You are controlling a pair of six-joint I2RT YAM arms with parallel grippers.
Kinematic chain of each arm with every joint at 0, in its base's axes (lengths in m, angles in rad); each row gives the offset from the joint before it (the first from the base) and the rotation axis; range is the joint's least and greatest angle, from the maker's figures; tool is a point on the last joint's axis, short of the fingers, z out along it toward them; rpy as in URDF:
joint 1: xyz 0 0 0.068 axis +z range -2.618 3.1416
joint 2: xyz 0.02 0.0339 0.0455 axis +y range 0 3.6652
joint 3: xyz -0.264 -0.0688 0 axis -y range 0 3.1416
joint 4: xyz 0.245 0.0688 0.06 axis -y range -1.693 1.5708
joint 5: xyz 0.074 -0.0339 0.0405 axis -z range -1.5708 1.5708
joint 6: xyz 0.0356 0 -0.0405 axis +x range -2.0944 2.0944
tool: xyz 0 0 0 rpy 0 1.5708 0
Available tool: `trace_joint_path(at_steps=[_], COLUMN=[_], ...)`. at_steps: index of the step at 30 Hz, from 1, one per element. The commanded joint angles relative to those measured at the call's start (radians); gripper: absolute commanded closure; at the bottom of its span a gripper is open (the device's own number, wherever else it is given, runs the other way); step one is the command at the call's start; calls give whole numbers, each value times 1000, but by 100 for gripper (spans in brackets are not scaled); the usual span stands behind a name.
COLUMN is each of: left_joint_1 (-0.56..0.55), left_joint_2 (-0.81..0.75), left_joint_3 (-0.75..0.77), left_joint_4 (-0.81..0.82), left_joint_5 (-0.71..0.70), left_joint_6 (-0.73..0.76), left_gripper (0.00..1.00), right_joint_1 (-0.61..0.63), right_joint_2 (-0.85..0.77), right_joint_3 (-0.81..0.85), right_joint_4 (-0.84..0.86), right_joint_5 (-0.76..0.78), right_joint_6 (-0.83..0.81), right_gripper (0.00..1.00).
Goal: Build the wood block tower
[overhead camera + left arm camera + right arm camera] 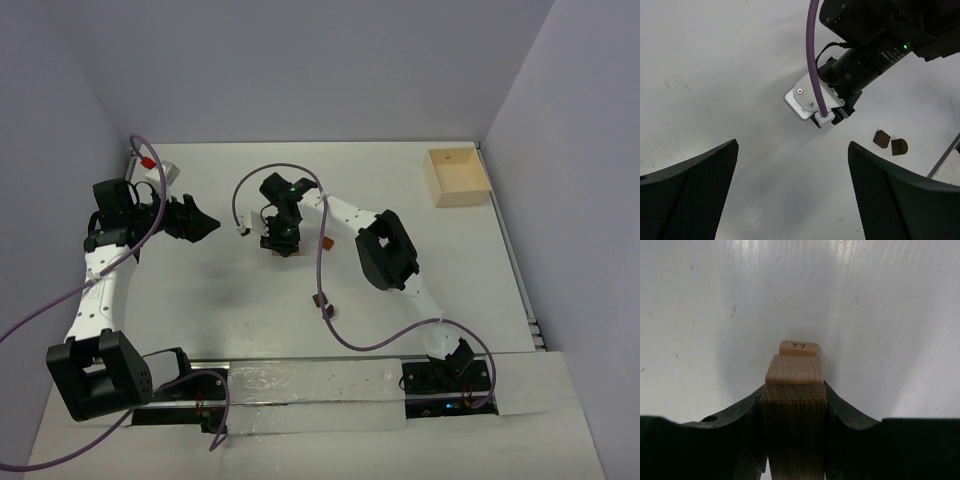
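So, nearest in the right wrist view, a grained wood block (794, 440) is seen wedged between the fingers of the right tool (794, 390). Both fingers look pressed against its sides, so it's read as gripped. Just past it a paler tan piece (792, 370) is seen, and right behind that a small one stamped 77 (799, 347). All three touch in that view, but whether they're stacked or just lined up on the tabletop (700, 300) can't be told from that angle, tbh. From above, this bunch is found about mid-tabletop.

A bit off to the side, two dark brown pieces (882, 139) are seen lying flat and just beside each other on the bare surface. They're apart from the tan ones and touched by nothing. The left tool (792, 144) is held wide open over the tabletop with nothing in it, off to the left of the action.

Farthest back, a pale wooden box (432, 180) is parked at the far right corner, well apart from everything.

Progress-wise it's judged early-ish. At best the tan bits have been brought together and the dark pieces haven't been added, so most of the tower is left to be built.
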Motion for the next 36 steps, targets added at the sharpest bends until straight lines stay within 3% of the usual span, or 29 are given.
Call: trace_joint_path(at_steps=[1,13,15,20,26,29,36], left_joint_1=[9,12,12,13,15,14,14], left_joint_2=[0,-1,-1,0,2,2,0], left_joint_3=[19,21,21,24,29,30,29], left_joint_4=[41,40,40,38,33,29,28], left_joint_5=[16,14,16,20,21,23,28], left_joint_6=[23,21,20,21,26,29,30], left_gripper=[4,4,4,4,4,4,4], right_joint_1=[20,23,26,27,29,30,29], right_joint_2=[-19,-39,-38,-29,-21,-23,-24], right_joint_3=[-35,-74,-78,-67,-65,-63,-41], right_joint_4=[-31,-43,-40,-52,-55,-52,-54], right_joint_5=[0,-5,-1,10,16,16,23], right_joint_6=[-9,-27,-26,-22,-20,-13,-2], right_gripper=[57,64,60,33,23,2,0])
